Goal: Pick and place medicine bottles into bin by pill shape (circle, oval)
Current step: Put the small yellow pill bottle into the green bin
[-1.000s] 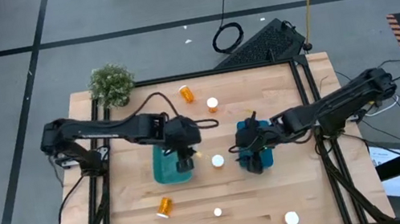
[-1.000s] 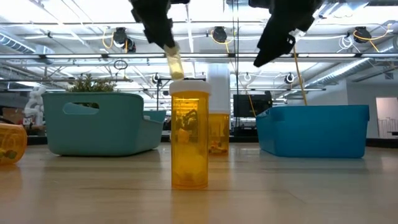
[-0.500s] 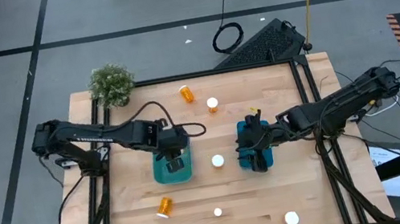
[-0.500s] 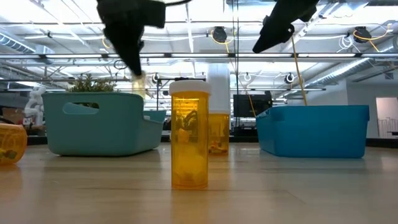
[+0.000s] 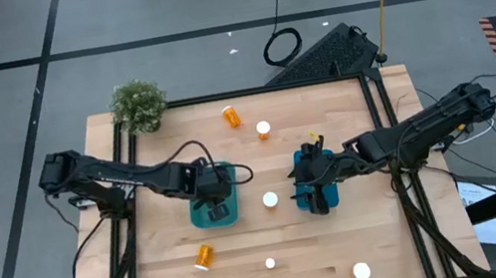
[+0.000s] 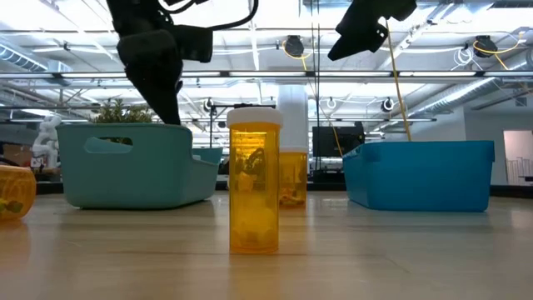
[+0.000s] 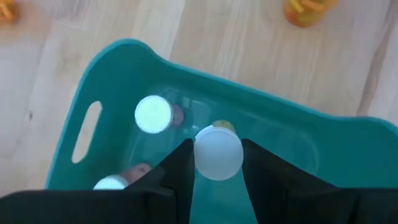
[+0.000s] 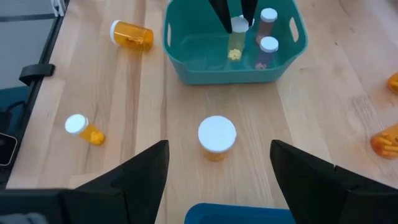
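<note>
Hovering over the teal bin [image 5: 202,213] in the high view, the left gripper [image 5: 218,205] sits mid-counter; the right gripper [image 5: 316,200] hangs above the blue bin [image 5: 333,192]. In the left wrist view, the fingers pinch a white-capped medicine bottle [image 7: 217,152] above two bottles inside. In the right wrist view, the right gripper's fingers are spread wide over an upright bottle [image 8: 216,137].

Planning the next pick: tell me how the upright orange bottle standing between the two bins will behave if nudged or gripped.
The upright bottle looks tall for its narrow base, so a side nudge would probably tip it. Once down, its round body would likely roll, like the bottle lying on its side. Its smooth wall may slip in loose jaws.
</note>
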Controlling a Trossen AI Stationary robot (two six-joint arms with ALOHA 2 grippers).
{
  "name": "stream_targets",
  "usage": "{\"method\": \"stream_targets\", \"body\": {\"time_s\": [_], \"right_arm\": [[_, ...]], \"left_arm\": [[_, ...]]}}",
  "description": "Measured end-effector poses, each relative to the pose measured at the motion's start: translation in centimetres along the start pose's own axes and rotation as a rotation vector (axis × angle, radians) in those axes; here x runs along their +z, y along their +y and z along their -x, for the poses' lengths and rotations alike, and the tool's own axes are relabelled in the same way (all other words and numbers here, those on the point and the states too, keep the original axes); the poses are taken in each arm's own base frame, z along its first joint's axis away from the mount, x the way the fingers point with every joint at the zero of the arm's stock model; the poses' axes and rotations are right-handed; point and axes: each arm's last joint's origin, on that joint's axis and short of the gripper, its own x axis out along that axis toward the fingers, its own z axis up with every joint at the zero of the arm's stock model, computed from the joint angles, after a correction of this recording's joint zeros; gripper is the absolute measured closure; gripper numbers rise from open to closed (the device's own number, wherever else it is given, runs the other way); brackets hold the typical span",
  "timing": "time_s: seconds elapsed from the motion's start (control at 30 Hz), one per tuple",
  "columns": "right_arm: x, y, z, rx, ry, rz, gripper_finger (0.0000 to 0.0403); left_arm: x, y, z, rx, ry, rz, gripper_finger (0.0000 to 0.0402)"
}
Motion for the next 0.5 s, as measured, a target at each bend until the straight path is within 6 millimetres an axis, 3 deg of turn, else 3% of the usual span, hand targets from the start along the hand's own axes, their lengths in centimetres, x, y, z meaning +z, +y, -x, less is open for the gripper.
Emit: {"method": "stream_targets", "body": {"time_s": [0.5], "right_arm": [[0.0, 0.0, 0.0, 0.002, 0.001, 0.0, 0.0131]], "left_arm": [[-1.3, 0.5, -2.1, 0.007, -0.005, -0.003, 0.0279]]}}
